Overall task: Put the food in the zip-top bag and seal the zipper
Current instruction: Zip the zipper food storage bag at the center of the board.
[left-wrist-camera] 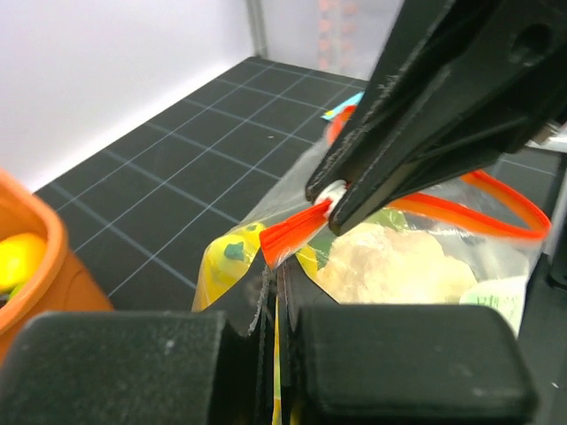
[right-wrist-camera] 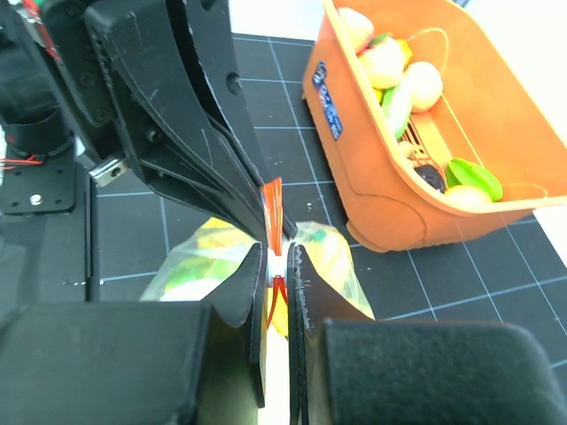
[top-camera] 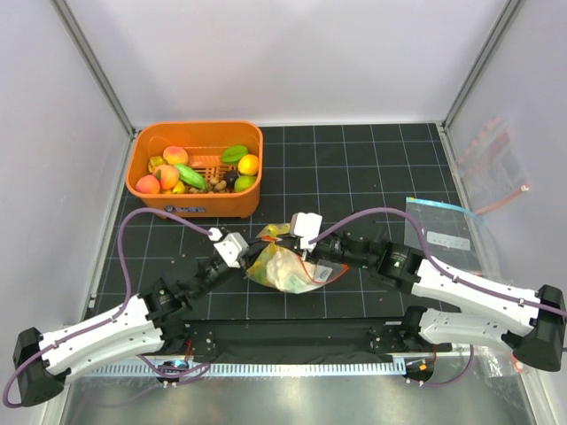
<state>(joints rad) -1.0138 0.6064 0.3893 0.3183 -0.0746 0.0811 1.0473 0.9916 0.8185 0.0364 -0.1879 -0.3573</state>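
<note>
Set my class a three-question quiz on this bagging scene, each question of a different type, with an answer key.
1. True or false: the zip-top bag is empty.
2. Fill in the gap: the left gripper is ___ on the bag's edge.
3. Multiple choice: the right gripper pinches A) the zipper, B) the left gripper, C) nothing.

Key: 1 false, there is food inside it; 2 shut; 3 A.
</note>
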